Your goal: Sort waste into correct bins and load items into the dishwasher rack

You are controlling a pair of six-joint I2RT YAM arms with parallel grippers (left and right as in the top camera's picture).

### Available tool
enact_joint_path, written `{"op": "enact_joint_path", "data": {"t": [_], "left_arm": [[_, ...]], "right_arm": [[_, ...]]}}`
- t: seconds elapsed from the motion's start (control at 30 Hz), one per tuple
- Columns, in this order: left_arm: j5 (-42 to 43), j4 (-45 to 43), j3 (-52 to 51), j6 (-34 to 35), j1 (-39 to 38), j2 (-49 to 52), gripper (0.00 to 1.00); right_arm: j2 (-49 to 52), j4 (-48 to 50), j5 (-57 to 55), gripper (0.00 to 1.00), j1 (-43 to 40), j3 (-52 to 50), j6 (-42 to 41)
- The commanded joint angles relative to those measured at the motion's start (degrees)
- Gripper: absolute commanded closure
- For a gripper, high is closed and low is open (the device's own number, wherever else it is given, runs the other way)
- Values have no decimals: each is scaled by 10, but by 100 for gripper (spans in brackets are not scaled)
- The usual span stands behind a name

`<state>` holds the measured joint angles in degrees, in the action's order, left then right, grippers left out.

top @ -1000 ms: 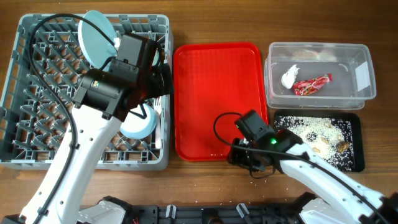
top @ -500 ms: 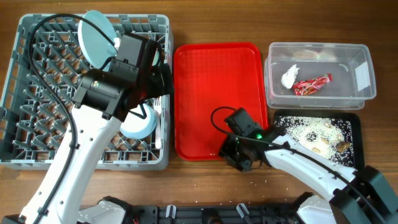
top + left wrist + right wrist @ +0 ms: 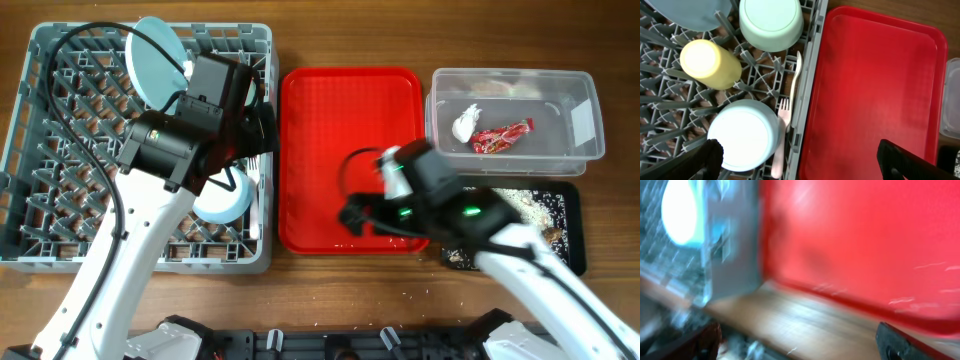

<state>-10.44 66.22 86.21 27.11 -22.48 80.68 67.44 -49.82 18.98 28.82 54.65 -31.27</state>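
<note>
The grey dishwasher rack [image 3: 150, 262] holds a light-blue plate [image 3: 155, 65] on edge. The left wrist view shows two mint bowls [image 3: 771, 22] [image 3: 742, 135], a yellow cup [image 3: 710, 64], a white spoon [image 3: 796, 80] and a fork [image 3: 781, 130] in the rack. My left gripper [image 3: 800, 167] hangs open over the rack's right wall, holding nothing. My right gripper [image 3: 358, 215] is open and empty over the front edge of the red tray [image 3: 330, 120]; its wrist view is blurred. The clear bin [image 3: 590, 100] holds the red wrapper [image 3: 502, 136] and white tissue [image 3: 466, 122]. Rice scraps [image 3: 520, 205] lie in the black bin [image 3: 570, 250].
The red tray [image 3: 875, 90] lies bare between the rack and the bins. A few rice grains are scattered on the wooden table [image 3: 420, 295] in front of it. My right arm covers part of the black bin. Dark base hardware runs along the front table edge.
My right gripper has opened and moved from the table by the red tray's front right corner back over the tray's front edge. The left arm has not moved.
</note>
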Motion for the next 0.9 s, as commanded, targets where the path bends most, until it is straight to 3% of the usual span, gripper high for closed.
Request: {"op": "enact_joint_path", "data": {"t": [0.0,0.1,0.17,0.37,0.6,0.77,0.87], "left_arm": [[3,-2,1,3,2,1,0],[3,-2,1,3,2,1,0],[3,-1,1,3,2,1,0],[3,-2,1,3,2,1,0],[3,-2,1,3,2,1,0],[3,-2,1,3,2,1,0],[3,-1,1,3,2,1,0]], "right_arm": [[-34,-64,-169,0,-96,19,73],[-27,-123,-234,0,-150,12,71],[-3,-109,-242,5,-153,-20,71],[101,-69,-295,68,-153,-26,56],[220,-20,-251,70,-153,-27,93],[223,-14,-244,77,-153,-28,103],[223,0,-245,96,-152,-51,104]]}}
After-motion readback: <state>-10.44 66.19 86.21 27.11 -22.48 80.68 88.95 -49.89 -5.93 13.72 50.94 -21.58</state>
